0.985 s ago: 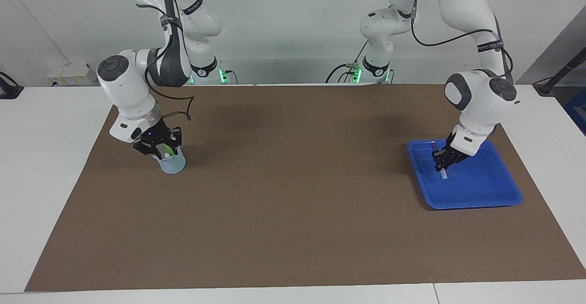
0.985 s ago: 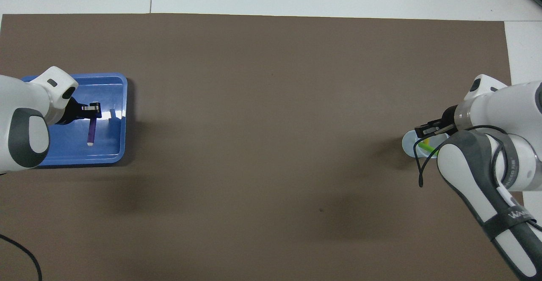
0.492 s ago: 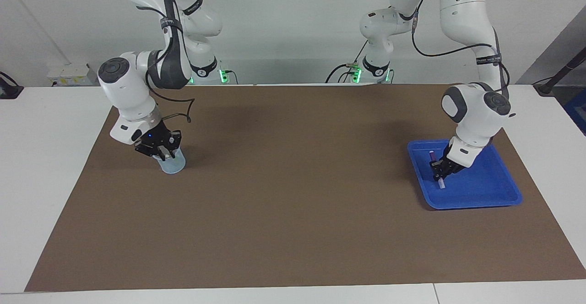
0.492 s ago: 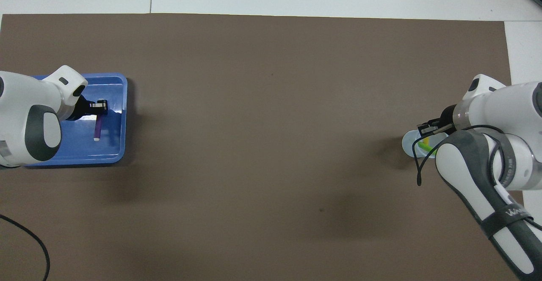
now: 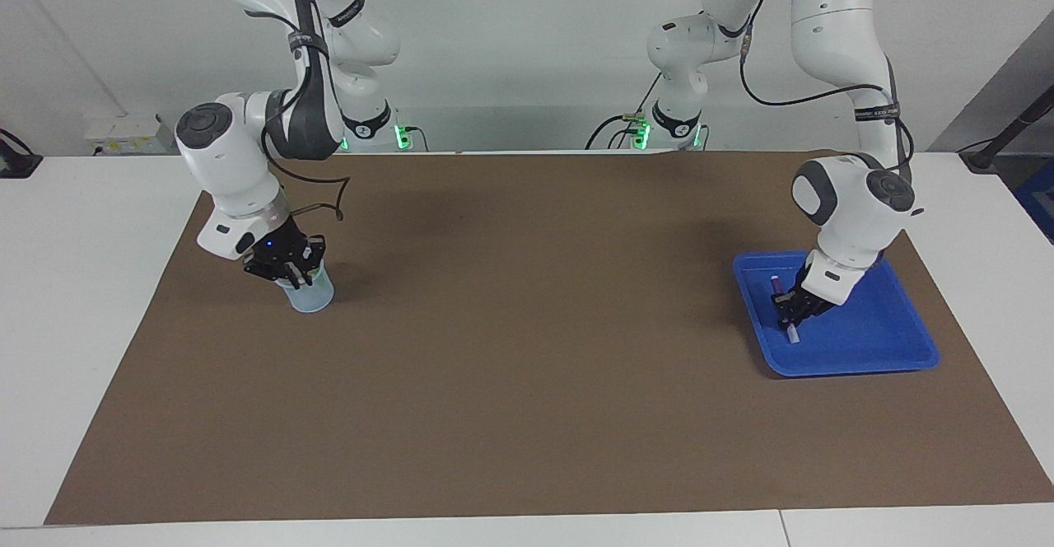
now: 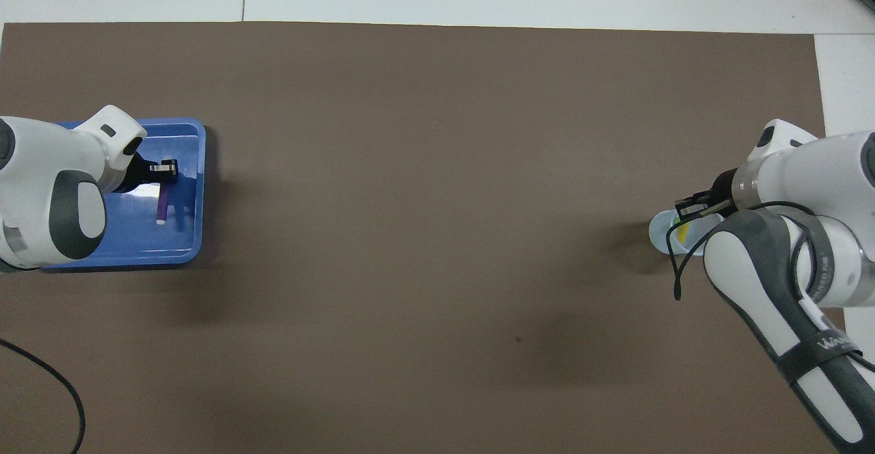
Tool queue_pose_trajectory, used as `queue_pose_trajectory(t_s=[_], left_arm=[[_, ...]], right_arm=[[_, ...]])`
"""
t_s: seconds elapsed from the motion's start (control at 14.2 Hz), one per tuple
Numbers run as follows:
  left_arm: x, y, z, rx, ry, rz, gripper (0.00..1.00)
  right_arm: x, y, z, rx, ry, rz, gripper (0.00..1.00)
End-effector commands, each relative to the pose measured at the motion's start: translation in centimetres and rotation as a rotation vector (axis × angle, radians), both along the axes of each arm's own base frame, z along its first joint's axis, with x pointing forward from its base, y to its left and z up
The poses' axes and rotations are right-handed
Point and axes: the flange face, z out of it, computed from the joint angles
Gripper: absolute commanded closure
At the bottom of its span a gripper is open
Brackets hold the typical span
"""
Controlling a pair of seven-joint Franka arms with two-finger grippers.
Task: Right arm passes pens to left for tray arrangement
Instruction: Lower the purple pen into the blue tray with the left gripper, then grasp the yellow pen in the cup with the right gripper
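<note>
The blue tray [image 5: 873, 334] lies at the left arm's end of the table; it also shows in the overhead view [image 6: 137, 243]. My left gripper [image 5: 792, 308] is low over the tray, shut on the purple pen [image 5: 792, 333], whose whitish end points down close to the tray floor. In the overhead view the left gripper [image 6: 165, 169] holds the purple pen [image 6: 163, 202] near the tray's rim toward the table's middle. My right gripper [image 5: 290, 272] is at the mouth of a translucent bluish cup [image 5: 313, 296]. A bit of the yellow pen [image 6: 684, 223] shows in the cup [image 6: 657, 232] under the right gripper [image 6: 694, 206]. The green pen is mostly hidden.
A brown mat [image 5: 527, 349] covers most of the white table. The right arm's black cable [image 6: 677, 269] loops down beside the cup. Another black cable [image 6: 68, 399] lies on the mat near the left arm.
My left gripper has carried the purple pen lower and toward the tray's rim nearest the table's middle. My right gripper has closed at the cup's mouth, most likely on the green pen.
</note>
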Motion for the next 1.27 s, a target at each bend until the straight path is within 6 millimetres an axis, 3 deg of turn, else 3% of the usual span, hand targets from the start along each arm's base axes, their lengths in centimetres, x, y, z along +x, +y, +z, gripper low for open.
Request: queue_pose_trajectory(t_s=[0.0, 0.35, 0.56, 0.63, 0.77, 0.84, 0.98, 1.2], left_arm=[[0.6, -0.5, -1.3, 0.013, -0.001, -0.021, 0.99], [0.6, -0.5, -1.3, 0.016, -0.001, -0.025, 0.89], [0.6, -0.4, -1.3, 0.017, -0.001, -0.026, 0.82], [0.6, -0.4, -1.3, 0.023, -0.002, -0.033, 0.78], [0.6, -0.1, -1.2, 0.049, -0.005, -0.056, 0.57], [0.6, -0.1, -1.2, 0.051, -0.005, -0.058, 0.52], [0.7, -0.1, -1.2, 0.052, -0.008, -0.059, 0.41], [0.7, -0.2, -1.2, 0.052, -0.011, -0.061, 0.40]], right_arm=[[-0.4, -0.2, 1.2, -0.010, 0.043, 0.026, 1.00], [-0.2, 0.4, 7.5, -0.039, 0.085, 0.078, 1.00], [-1.1, 1.7, 12.6, -0.081, 0.118, 0.111, 1.00], [-1.4, 2.1, 14.1, -0.091, 0.126, 0.119, 1.00], [-1.6, 3.4, 16.7, -0.104, 0.133, 0.141, 1.00], [-1.7, 3.8, 18.0, -0.106, 0.132, 0.145, 1.00], [-1.8, 5.3, 19.5, -0.100, 0.120, 0.161, 1.00], [-2.0, 8.2, 20.6, -0.079, 0.104, 0.148, 1.00]])
